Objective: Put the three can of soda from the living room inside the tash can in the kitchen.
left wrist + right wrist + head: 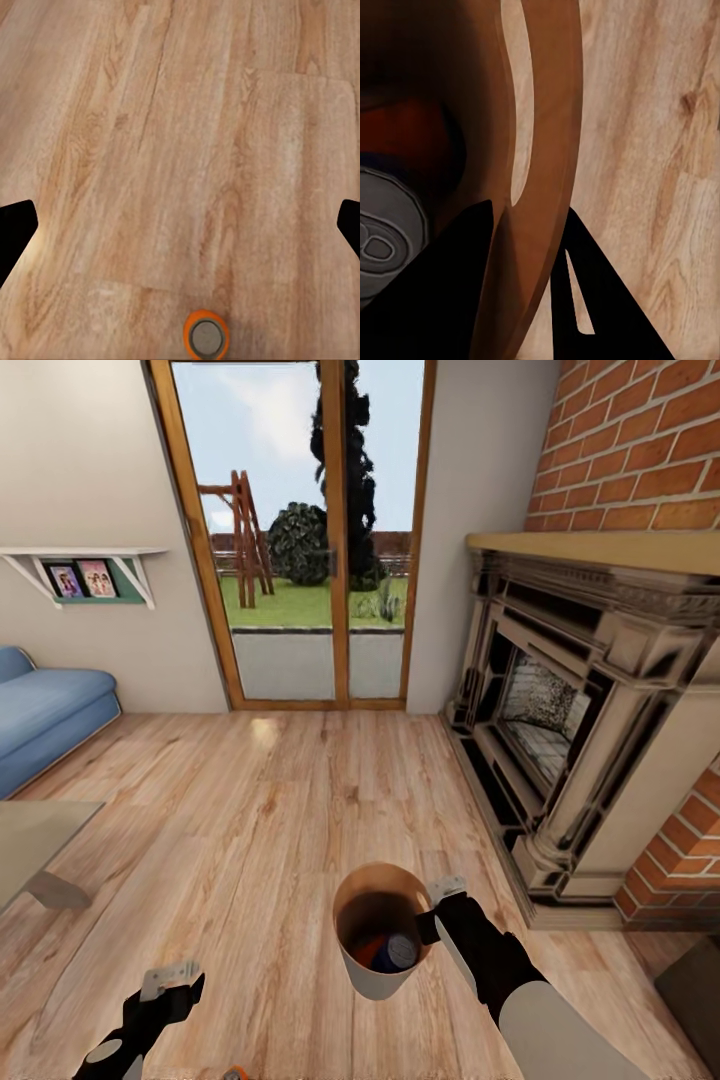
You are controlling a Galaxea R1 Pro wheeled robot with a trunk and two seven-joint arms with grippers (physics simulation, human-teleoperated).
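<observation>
So the right gripper is pinching the rim of the trash can, one finger inside the wall and one outside, and carrying it over the wood floor in the living room. Inside there's a dark blue can with a silver top and an orange can next to it. The third can, orange, stands upright on the floor under the left gripper, whose fingers are spread wide with nothing in them.

My guess at the step: grab that last can. I'd come straight down with a finger on each side of it and close on the body, not the lid. Meanwhile keep the bin level, because a rim pinch could let it swing.

Material-wise: the bin is a smooth tapered cone, pale outside and tan inside. The cans look slick and round, so they'd roll if tipped. The planks look flat and grainy.
</observation>
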